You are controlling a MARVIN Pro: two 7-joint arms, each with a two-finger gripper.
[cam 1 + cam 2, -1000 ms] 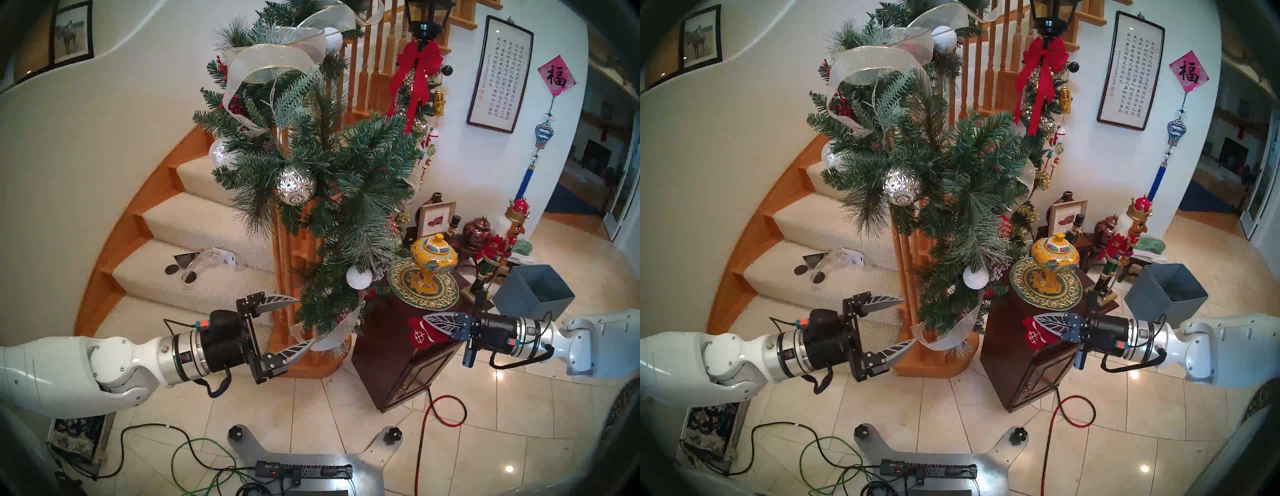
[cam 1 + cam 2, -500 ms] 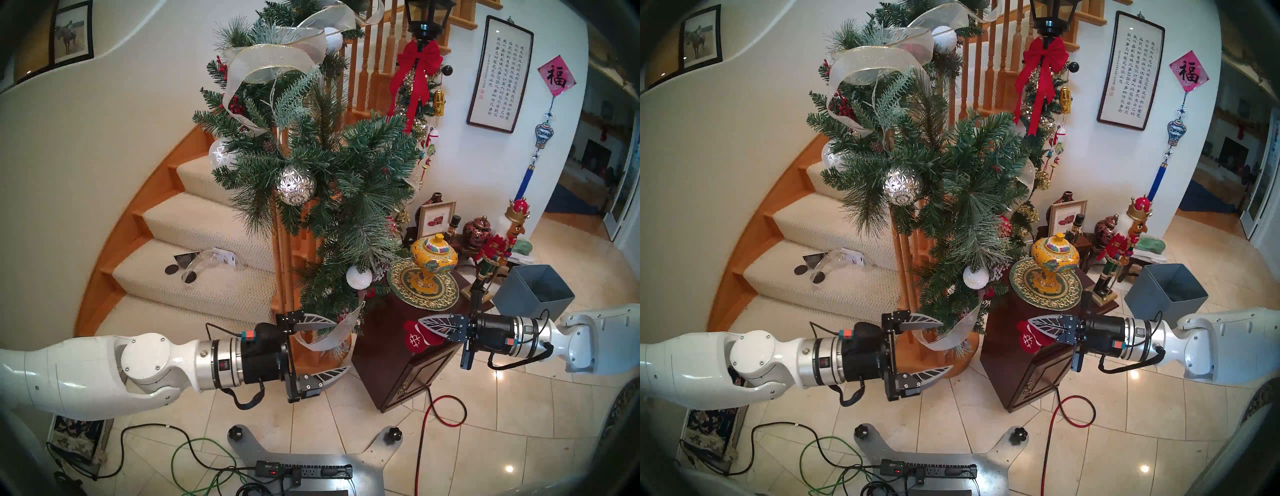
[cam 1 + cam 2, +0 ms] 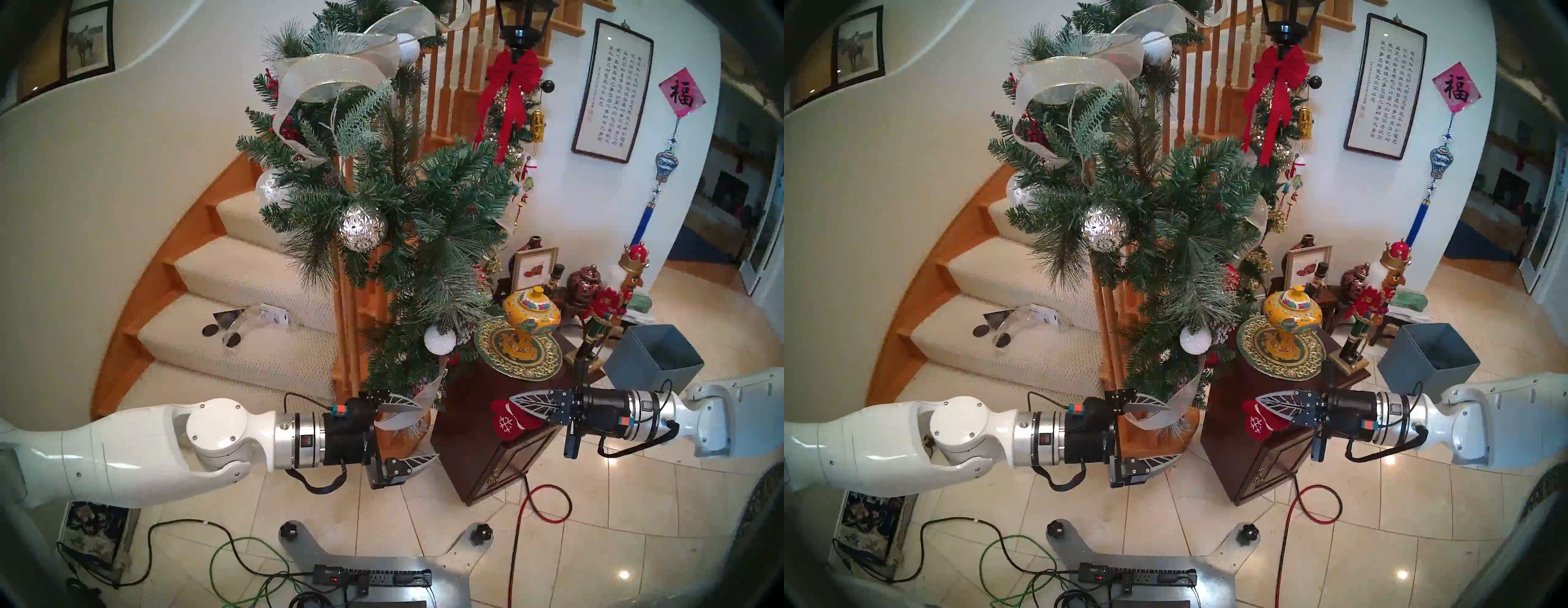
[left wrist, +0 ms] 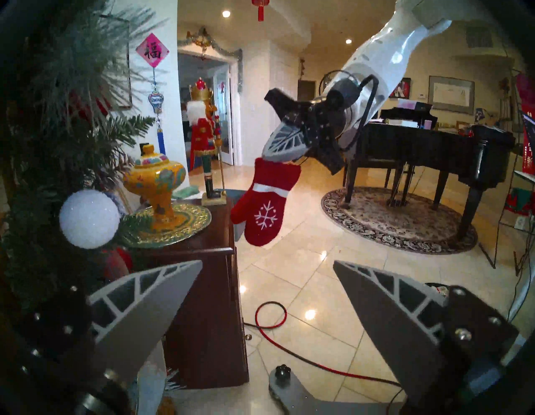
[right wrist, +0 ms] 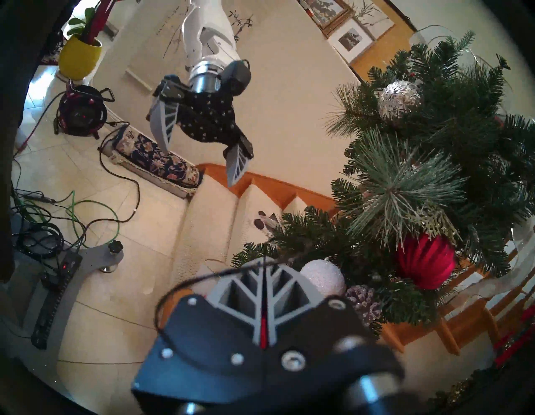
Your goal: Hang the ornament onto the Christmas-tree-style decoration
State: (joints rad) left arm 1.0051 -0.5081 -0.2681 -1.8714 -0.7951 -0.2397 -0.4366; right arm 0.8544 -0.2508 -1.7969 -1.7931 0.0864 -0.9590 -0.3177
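In the head stereo left view, the right gripper (image 3: 515,403) has its fingers pressed together on the cuff of the ornament (image 3: 509,421), a red mitten hanging in front of the dark wooden cabinet (image 3: 500,463). The left gripper (image 3: 426,431) reaches in from the other side with its fingers spread wide, the upper one against the ribbon tail (image 3: 407,418) at the bottom of the pine garland (image 3: 420,237).

The head stereo right view shows the same layout (barely offset): mitten (image 3: 1261,422) clamped, well apart from the garland (image 3: 1166,237).

From the left wrist, the mitten (image 4: 262,213) dangles snowflake-forward from the closed right gripper (image 4: 267,150), well to the right of a white ball (image 4: 89,218).

From the right wrist, a red sliver shows between the pressed fingers (image 5: 246,292); the left gripper (image 5: 199,162) hangs open beyond.
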